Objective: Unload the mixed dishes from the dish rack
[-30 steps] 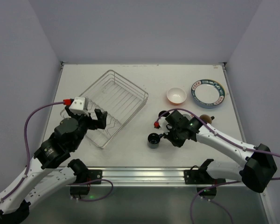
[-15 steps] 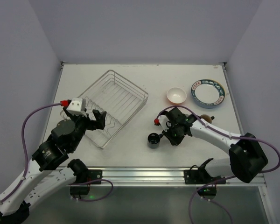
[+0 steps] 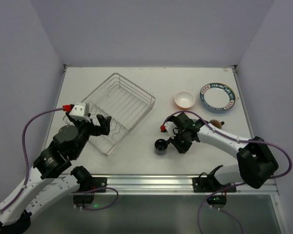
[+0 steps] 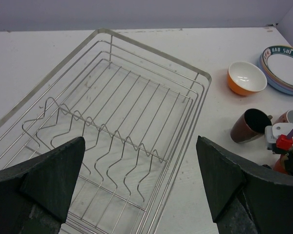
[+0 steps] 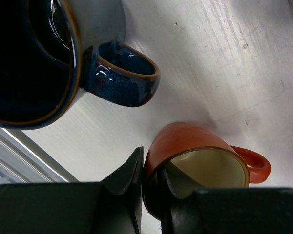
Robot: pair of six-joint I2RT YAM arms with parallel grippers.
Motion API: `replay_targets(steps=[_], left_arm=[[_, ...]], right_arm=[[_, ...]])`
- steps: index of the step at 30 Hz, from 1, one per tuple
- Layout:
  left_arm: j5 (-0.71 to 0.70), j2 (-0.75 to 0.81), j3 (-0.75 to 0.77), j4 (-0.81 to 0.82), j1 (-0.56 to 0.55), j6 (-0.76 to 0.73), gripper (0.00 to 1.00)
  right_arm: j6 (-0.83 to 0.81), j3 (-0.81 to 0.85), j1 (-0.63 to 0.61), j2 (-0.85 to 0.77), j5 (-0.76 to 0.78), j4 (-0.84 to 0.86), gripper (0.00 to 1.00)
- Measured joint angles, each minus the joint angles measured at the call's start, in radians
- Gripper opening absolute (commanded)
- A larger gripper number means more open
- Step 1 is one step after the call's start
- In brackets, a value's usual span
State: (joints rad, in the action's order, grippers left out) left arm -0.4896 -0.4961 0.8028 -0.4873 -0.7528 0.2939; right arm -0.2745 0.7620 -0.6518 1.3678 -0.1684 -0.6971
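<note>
Dish rack [image 4: 122, 112] lies below our left tool [image 4: 140, 146], spread wide; our right tool [image 5: 154, 168] pinches the orange mug [image 5: 195, 146] at its rim.

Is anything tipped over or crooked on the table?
Yes. The brown mug, right of the rack, stands upright, mouth facing up, but the dish rack sits crooked, turned diagonal to the edges of the table. Nothing looks spilled or broken.

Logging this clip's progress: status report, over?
Left gripper open over empty dish rack. Right gripper shut on orange mug, beside dark mug. Nothing blocking.
</note>
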Motion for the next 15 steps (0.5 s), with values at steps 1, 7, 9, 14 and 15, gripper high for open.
replay_targets(steps=[1,7,9,14,15], left_arm=[[0.000,0.002,0.000,0.000,0.000,0.000,1.00],[-0.001,0.005,0.000,0.000,0.000,0.000,1.00],[-0.001,0.004,0.000,0.000,0.000,-0.001,1.00],[-0.001,0.002,0.000,0.000,0.000,-0.001,1.00],[-0.002,0.002,0.000,0.000,0.000,-0.001,1.00]], right_arm=[[0.000,0.000,0.000,-0.002,-0.004,0.000,0.26],[-0.005,-0.005,0.000,-0.033,-0.008,0.006,0.47],[-0.007,-0.010,0.000,-0.049,-0.008,0.009,0.52],[-0.007,-0.018,0.000,-0.090,-0.011,0.010,0.99],[-0.010,-0.018,0.000,-0.100,-0.012,0.010,0.99]])
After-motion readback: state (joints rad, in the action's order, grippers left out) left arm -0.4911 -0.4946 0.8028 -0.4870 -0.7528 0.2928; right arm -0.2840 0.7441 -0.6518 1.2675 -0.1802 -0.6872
